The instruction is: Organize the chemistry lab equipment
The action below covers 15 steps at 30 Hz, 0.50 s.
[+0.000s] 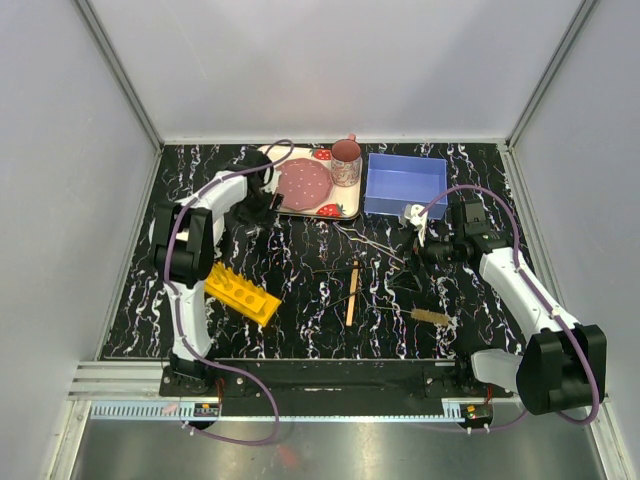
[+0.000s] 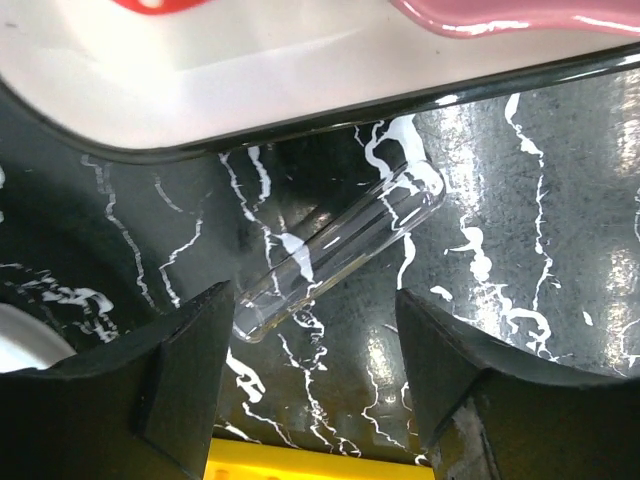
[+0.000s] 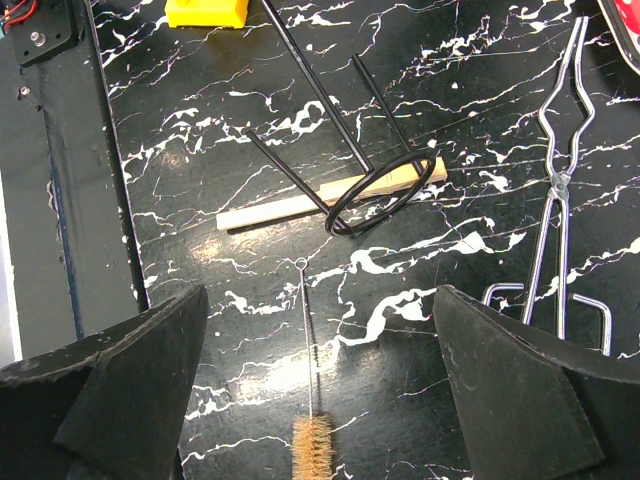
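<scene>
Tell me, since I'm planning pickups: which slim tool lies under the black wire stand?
The wooden stick: the black wire stand loops over one end. The wire tongs and tube brush lie apart from it.

A white tray with red strawberry pictures (image 1: 350, 200) sits at the back of a black table with white marble streaks (image 1: 300, 320). A round pink plate (image 1: 305, 182) lies on the tray. A pink patterned cup (image 1: 346, 163) stands upright at the tray's back right corner. Just right of the tray is a blue plastic box (image 1: 405, 207), open on top. Plain white walls (image 1: 330, 70) stand around the table.
</scene>
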Each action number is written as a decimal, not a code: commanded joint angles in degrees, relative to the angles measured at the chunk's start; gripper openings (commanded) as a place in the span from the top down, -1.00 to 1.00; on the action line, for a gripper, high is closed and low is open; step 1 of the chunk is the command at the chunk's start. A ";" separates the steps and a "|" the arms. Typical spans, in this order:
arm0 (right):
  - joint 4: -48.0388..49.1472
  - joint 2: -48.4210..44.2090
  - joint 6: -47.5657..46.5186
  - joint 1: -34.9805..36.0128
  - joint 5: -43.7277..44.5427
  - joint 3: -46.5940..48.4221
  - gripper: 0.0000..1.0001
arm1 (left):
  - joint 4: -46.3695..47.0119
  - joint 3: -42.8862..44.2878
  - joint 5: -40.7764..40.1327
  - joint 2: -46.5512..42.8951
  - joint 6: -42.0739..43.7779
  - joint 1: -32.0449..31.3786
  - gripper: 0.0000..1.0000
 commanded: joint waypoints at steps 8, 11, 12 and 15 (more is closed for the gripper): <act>-0.40 0.18 -1.29 -0.21 -0.48 1.45 -0.99 | 1.02 1.13 3.57 3.29 0.93 0.20 -0.17; -0.31 0.09 -1.38 -0.29 -0.31 1.45 -0.99 | 1.72 -0.80 4.18 2.42 0.41 0.11 -0.04; -0.31 0.09 -1.38 -0.29 -0.22 1.45 -1.00 | 2.16 -1.41 4.53 2.07 -0.03 0.11 0.00; -0.40 0.00 -1.38 -0.29 -0.22 1.45 -1.00 | 3.66 -4.49 5.32 0.66 -1.87 0.11 0.15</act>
